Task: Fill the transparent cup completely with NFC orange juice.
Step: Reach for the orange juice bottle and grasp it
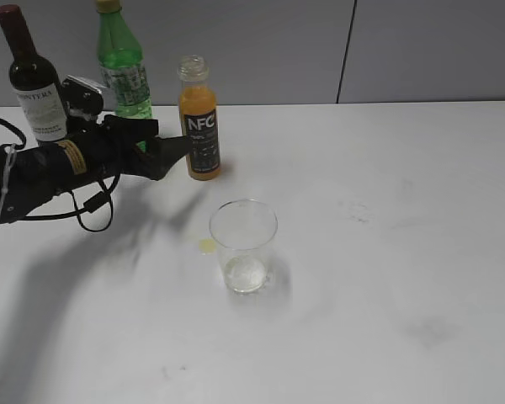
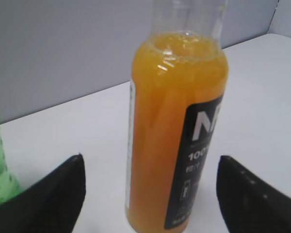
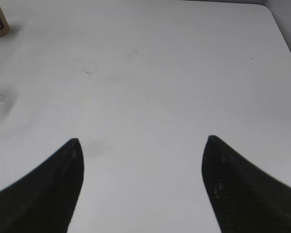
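Standing upright, mouth up, NFC orange juice point(image 2: 177, 131) sits just ahead of spread left claw point(image 2: 150, 191); right claw point(image 3: 143, 182) spread.

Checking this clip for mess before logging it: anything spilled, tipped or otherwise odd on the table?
One thing: a small yellowish spot on the white table, just left of the upright, empty clear plastic cup. It may be a juice drip. The uncapped NFC orange juice bottle stands upright.

Opaque orange NFC orange juice point(image 1: 199, 126) behind black label point(image 1: 203, 135), white lettering; clear transparent cup point(image 1: 243, 244); white desk point(image 1: 387, 252); black left claw point(image 2: 150, 187).
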Motion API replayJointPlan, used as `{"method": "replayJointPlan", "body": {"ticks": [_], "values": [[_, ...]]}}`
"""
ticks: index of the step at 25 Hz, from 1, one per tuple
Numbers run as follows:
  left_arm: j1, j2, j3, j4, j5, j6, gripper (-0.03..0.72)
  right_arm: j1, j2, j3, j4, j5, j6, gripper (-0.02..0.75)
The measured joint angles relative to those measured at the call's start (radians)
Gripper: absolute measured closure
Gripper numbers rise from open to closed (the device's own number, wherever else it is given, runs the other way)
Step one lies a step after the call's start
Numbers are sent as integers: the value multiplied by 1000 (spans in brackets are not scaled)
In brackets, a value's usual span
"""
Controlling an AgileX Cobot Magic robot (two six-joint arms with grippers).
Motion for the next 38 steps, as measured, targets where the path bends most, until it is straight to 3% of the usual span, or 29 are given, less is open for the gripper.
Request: {"method": "replayJointPlan", "body": {"ticks": [23,31,38], "values": [[-95,189,-238,-108,37,54,42,0,0,0,0,0,0,150],[-107,194,-250,-172,69,54,47,0,0,0,1,0,0,150],[-108,194,-250,-180,75,54,187,0,0,0,1,0,0,150]]}}
